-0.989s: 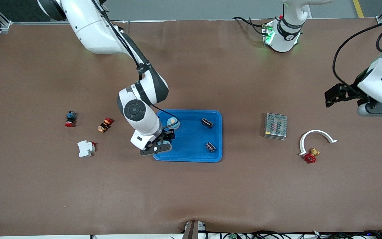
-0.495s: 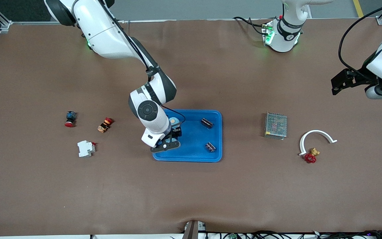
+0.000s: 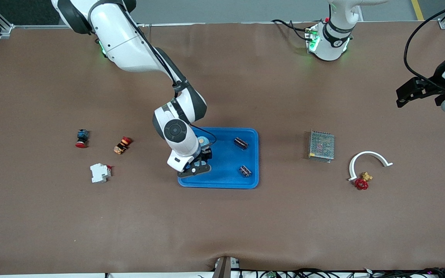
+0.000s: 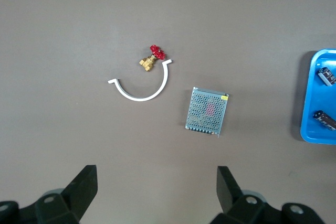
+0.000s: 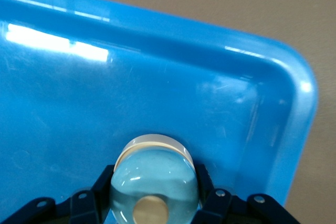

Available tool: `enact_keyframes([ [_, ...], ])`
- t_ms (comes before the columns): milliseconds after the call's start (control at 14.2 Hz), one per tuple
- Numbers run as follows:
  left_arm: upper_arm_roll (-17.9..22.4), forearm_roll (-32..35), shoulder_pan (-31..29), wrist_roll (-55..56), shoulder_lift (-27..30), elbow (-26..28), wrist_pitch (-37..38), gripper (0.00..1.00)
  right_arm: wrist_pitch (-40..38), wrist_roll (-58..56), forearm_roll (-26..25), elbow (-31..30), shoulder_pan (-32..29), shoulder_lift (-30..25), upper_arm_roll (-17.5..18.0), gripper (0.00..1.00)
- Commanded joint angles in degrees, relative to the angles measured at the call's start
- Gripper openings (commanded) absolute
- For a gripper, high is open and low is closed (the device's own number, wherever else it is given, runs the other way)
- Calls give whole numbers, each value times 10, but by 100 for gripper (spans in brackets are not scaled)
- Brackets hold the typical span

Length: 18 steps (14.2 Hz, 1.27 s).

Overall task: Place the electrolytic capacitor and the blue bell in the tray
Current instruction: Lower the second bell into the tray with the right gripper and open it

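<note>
Bell (image 5: 154, 182), pale blue with a round button on its dome, sits clamped between the right gripper's (image 3: 203, 151) fingers (image 5: 100, 184), low over the blue tray (image 3: 226, 181) at its right-arm end. Two dark capacitors (image 3: 240, 143) lie in the tray toward the left arm's end, apart from each other. Out past the grey mesh box (image 3: 321, 146) and white curved piece (image 3: 369, 155), the left gripper (image 4: 157, 187) waits high over bare table, fingers spread wide and empty.

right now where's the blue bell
The blue bell is held in the right claw, low over the tray at its right-arm end, with two capacitors lying toward the tray's left-arm end.
</note>
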<state>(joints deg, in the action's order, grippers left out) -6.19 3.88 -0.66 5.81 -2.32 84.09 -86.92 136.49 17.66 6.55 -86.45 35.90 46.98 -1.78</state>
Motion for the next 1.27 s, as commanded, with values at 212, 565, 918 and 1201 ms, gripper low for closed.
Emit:
enact_keyframes([
  [212,-3,-9,0,3,27,12,30,100,4,10,-9,10,10,12,-7,37],
  [565,-4,-5,2,3,27,10,36,100,17,10,-8,10,13,16,-7,38],
  [918,-13,-1,3,4,25,9,34,100,17,10,-8,10,13,17,-7,61],
  [1201,-22,-1,1,5,25,9,34,100,15,6,-8,10,12,15,-7,100],
])
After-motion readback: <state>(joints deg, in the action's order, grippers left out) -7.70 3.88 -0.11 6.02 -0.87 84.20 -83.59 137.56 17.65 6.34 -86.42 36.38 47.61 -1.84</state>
